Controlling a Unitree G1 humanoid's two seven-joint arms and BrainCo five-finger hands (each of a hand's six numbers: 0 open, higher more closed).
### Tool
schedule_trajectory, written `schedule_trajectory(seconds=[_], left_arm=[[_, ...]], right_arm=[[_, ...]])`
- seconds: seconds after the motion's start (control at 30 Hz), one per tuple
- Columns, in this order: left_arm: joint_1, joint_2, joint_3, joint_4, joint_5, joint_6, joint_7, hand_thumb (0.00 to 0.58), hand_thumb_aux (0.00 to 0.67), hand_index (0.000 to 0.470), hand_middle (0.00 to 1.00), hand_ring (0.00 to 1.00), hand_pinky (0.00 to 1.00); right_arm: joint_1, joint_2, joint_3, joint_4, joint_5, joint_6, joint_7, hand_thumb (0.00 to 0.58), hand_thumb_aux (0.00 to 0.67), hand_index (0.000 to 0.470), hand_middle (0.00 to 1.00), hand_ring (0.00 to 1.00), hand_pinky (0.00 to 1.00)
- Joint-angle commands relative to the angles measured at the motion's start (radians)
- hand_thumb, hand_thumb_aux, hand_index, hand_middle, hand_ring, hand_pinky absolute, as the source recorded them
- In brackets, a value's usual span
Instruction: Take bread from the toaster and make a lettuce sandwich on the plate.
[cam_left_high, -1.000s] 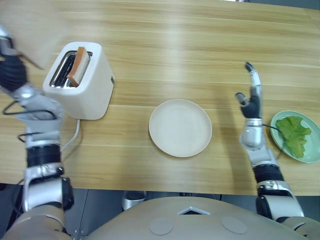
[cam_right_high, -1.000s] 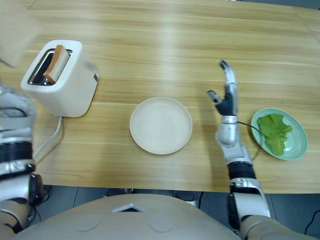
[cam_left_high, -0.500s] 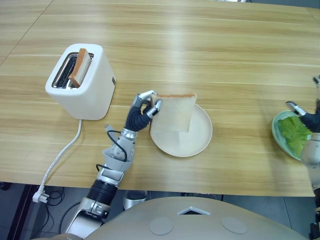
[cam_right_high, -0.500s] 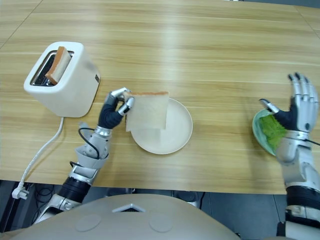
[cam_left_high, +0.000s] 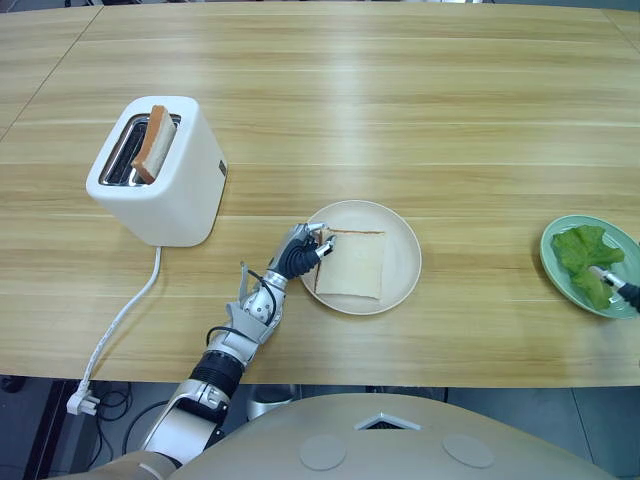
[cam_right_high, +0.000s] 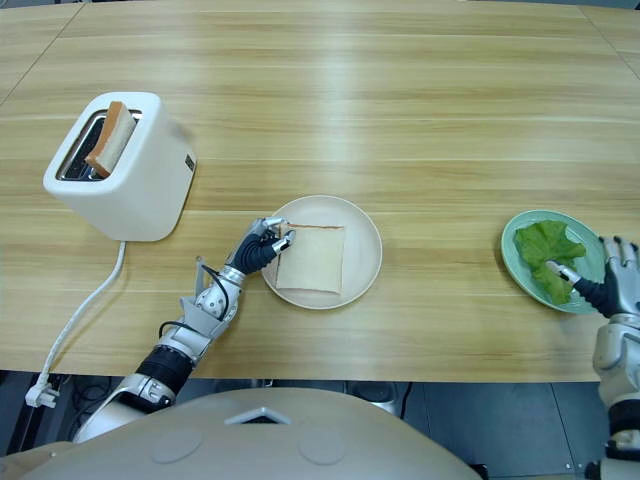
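Observation:
A white toaster (cam_left_high: 175, 195) stands at the left with one bread slice (cam_left_high: 153, 143) upright in its slot. A second bread slice (cam_left_high: 352, 265) is held tilted over the cream plate (cam_left_high: 402, 250) in the middle. My left hand (cam_left_high: 300, 250) rests at the plate's left rim, its fingers curled on the slice's top-left corner. The lettuce (cam_right_high: 545, 255) sits on a green plate (cam_right_high: 510, 262) at the right. My right hand (cam_right_high: 612, 285) is at that plate's near right edge, fingers spread, thumb over the lettuce, holding nothing.
The toaster's white cord (cam_left_high: 115, 330) runs down to the table's front edge, and its plug (cam_left_high: 78, 400) hangs off it. Bare wooden tabletop stretches behind both plates and between them.
My left hand has lowered the slice from upright above the plate to tilted over it. My right hand has dropped lower and sits by the green plate's edge.

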Motion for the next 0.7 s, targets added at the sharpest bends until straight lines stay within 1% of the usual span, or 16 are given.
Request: schedule_trajectory(seconds=[0.03,0.07,0.1,0.13,0.37,0.4,0.43,0.47,0.5,0.53,0.7], left_arm=[[0.024,0.020,-0.021,0.042,0.066,0.027,0.020,0.580,0.670,0.460,0.91,0.91,0.91],[0.027,0.022,-0.020,0.037,0.078,0.030,0.031,0.523,0.460,0.316,0.35,0.35,0.35],[0.030,0.026,-0.020,0.032,0.094,0.035,0.045,0.523,0.460,0.316,0.35,0.35,0.35],[0.033,0.030,-0.021,0.027,0.109,0.039,0.059,0.000,0.000,0.000,0.00,0.00,0.00],[0.041,0.056,-0.007,-0.049,0.203,0.084,0.160,0.000,0.000,0.000,0.00,0.00,0.00],[0.043,0.061,-0.001,-0.068,0.209,0.087,0.170,0.000,0.000,0.000,0.00,0.00,0.00],[0.046,0.064,0.005,-0.087,0.211,0.090,0.177,0.000,0.000,0.000,0.00,0.00,0.00],[0.050,0.070,0.011,-0.108,0.215,0.094,0.184,0.000,0.000,0.000,0.00,0.00,0.00],[0.054,0.076,0.017,-0.128,0.219,0.099,0.193,0.000,0.000,0.000,0.00,0.00,0.00],[0.059,0.081,0.026,-0.147,0.222,0.104,0.201,0.000,0.000,0.000,0.00,0.00,0.00],[0.080,0.098,0.084,-0.236,0.210,0.110,0.249,0.000,0.000,0.000,0.00,0.00,0.00]], right_arm=[[-0.052,0.020,0.084,0.102,-0.016,-0.028,-0.056,0.000,0.000,0.000,0.00,0.00,0.00],[-0.066,0.021,0.101,0.118,-0.015,-0.032,-0.068,0.000,0.000,0.000,0.00,0.00,0.00],[-0.081,0.021,0.117,0.133,-0.012,-0.036,-0.078,0.000,0.000,0.000,0.00,0.00,0.00],[-0.095,0.020,0.131,0.147,-0.009,-0.039,-0.085,0.000,0.000,0.000,0.00,0.00,0.00],[-0.204,0.028,0.230,0.236,-0.018,-0.046,-0.099,0.000,0.000,0.000,0.00,0.00,0.00],[-0.214,0.028,0.241,0.247,-0.018,-0.045,-0.106,0.083,0.050,0.034,0.00,0.00,0.00],[-0.219,0.026,0.250,0.255,-0.015,-0.045,-0.114,0.545,0.504,0.346,0.00,0.00,0.00],[-0.222,0.024,0.258,0.258,-0.012,-0.048,-0.128,0.545,0.504,0.346,0.00,0.00,0.00],[-0.223,0.022,0.264,0.258,-0.011,-0.050,-0.141,0.572,0.591,0.406,0.00,0.00,0.00],[-0.222,0.019,0.268,0.256,-0.008,-0.052,-0.155,0.580,0.670,0.460,0.00,0.00,0.00],[-0.215,0.009,0.282,0.239,0.005,-0.061,-0.216,0.580,0.670,0.460,0.00,0.00,0.00]])
